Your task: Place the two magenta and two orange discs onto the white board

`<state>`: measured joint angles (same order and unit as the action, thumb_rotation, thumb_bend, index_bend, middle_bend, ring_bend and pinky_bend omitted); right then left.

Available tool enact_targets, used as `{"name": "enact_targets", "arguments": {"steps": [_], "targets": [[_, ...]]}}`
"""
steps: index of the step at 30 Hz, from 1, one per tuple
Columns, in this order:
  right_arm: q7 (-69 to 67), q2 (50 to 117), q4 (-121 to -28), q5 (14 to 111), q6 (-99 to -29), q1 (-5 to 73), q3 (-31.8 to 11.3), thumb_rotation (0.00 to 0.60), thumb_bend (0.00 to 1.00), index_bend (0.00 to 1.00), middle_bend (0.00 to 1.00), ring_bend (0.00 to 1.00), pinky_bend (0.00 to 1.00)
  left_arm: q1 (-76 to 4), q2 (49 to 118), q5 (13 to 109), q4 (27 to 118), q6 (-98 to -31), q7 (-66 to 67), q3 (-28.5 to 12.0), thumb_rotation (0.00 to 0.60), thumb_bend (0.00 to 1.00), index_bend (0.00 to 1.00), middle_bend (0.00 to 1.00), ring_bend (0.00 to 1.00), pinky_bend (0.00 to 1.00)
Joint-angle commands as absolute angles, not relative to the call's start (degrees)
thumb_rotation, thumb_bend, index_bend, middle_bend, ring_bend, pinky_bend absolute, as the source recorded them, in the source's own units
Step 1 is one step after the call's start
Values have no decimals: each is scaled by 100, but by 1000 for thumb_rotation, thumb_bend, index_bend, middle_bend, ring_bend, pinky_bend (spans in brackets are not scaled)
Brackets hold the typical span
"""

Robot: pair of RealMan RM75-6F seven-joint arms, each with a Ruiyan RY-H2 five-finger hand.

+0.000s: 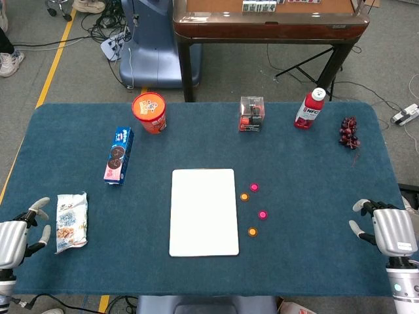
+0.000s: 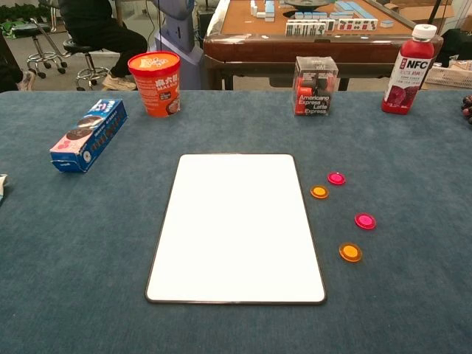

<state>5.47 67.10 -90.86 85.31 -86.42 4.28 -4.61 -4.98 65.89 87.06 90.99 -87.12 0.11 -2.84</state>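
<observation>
Overhead, my left hand (image 1: 18,230) and right hand (image 1: 386,226) hover empty at the near corners, fingers apart, well away from the discs. From the chest, both orange discs (image 2: 319,192) (image 2: 350,252) and both magenta discs (image 2: 336,178) (image 2: 365,220) lie just right of the bare board (image 2: 236,228); nothing is started, so I judge my right hand must reach in first.

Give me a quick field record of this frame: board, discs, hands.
board: flat white rectangular board, bare, on blue cloth table
discs: two round magenta discs and two round orange discs, all on the cloth right of the board
left hand: open, at near left edge
right hand: open, at near right edge
progress: no disc on board
</observation>
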Motion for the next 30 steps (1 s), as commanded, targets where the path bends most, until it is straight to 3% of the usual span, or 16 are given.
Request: {"name": "enact_targets", "arguments": {"steps": [1,4,8,10,15,30], "targets": [[540,6723,-9108,8526,-8557,470,-456,600,195,494,614,631,697,-476,6575,8704,9099,-8704,23,-253,600,472,211,447,508,693],[579,6727,-9184,8523,-8362,598,-475,600,192,497,684,712,783,-466,6552,8649,9087,-8676,-13,-255,600,472,211,445,507,693],[748,6749,-9396,8571,-8037,831,-485,600,112,497,905,948,960,-394,6551,8643,9080,-8732,-40,-211,600,471,211,440,507,693],[904,6756,-9530,8564,-7870,947,-498,600,62,497,980,999,1000,-357,6549,8658,9038,-8738,-42,-163,600,472,211,440,507,693],[1491,6882,-9890,8391,-7424,1288,-598,600,2,497,1000,1000,1000,-283,6589,8617,8914,-8754,-171,-123,600,472,212,439,506,693],[2767,7812,-9759,7351,-6168,2249,-748,600,18,497,1000,1000,1000,-210,6703,8656,8639,-8793,-344,-89,600,471,251,439,506,690]]}}
